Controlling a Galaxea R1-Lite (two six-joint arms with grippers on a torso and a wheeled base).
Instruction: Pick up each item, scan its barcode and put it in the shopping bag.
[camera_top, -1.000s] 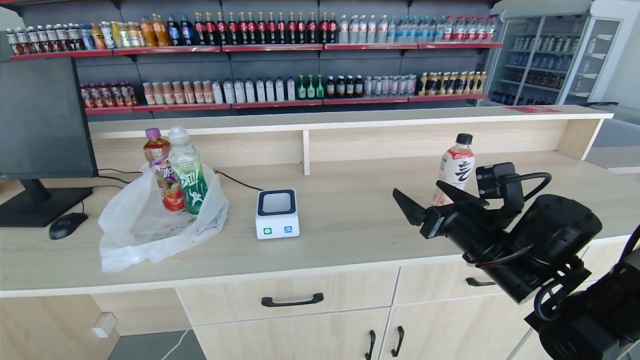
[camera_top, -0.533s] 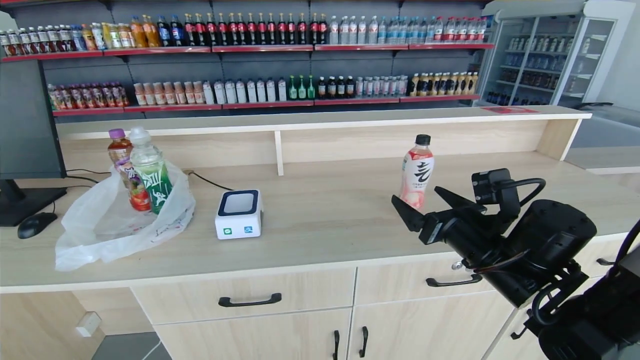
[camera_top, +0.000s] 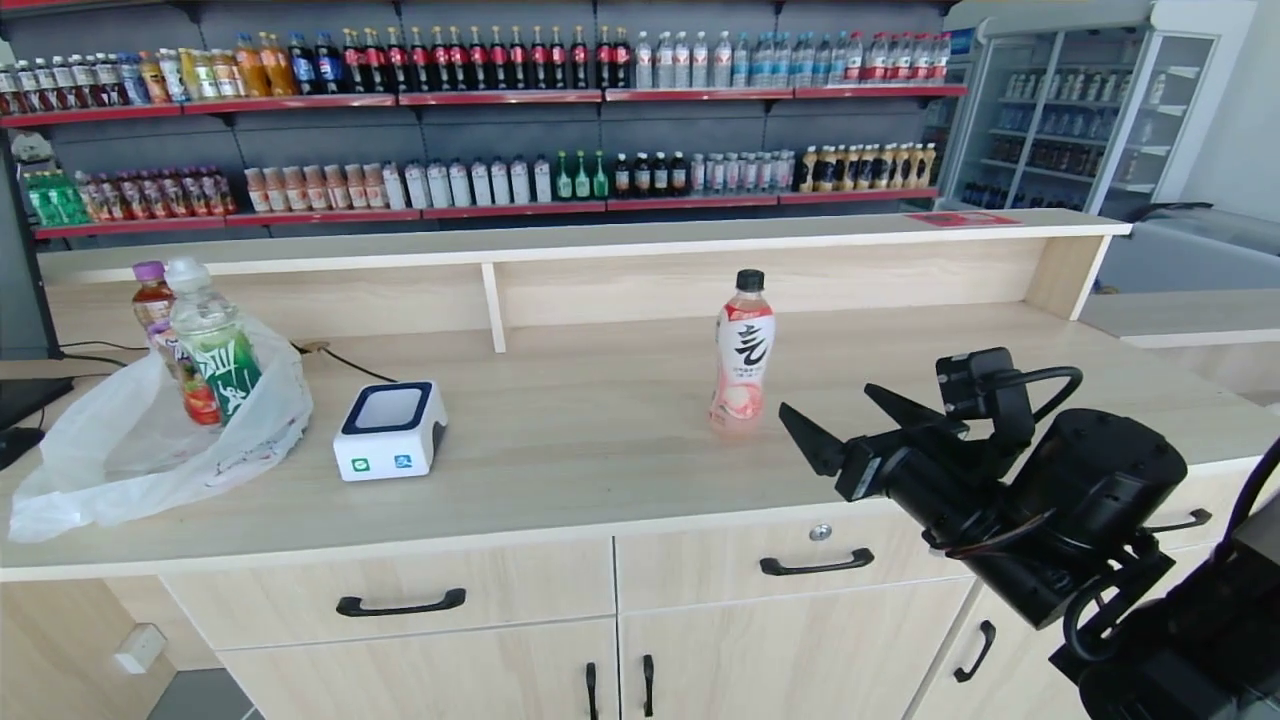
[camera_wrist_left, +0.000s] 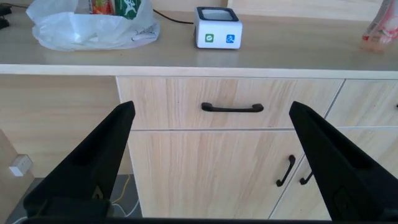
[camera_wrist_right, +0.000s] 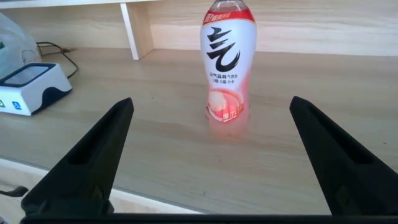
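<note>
Two bottles stand in the bag (camera_top: 120, 460) at the far left of the counter (camera_top: 600, 470): a green bottle (camera_top: 215, 345) and, just behind it, a purple-capped bottle (camera_top: 155, 300). The scanner (camera_top: 390, 432) sits just right of the bag. You can see the pink bottle (camera_top: 742, 350) upright and alone right of centre, well apart from the scanner. Your right gripper (camera_top: 828, 402) hangs at the counter's near edge, right of the pink bottle and nearer than it, not touching it, with its jaws spread wide and empty. Your left gripper (camera_wrist_left: 211, 107) sits above counter height, facing a drawer handle (camera_wrist_left: 232, 108), and its jaws are likewise released, grasping nothing.
</note>
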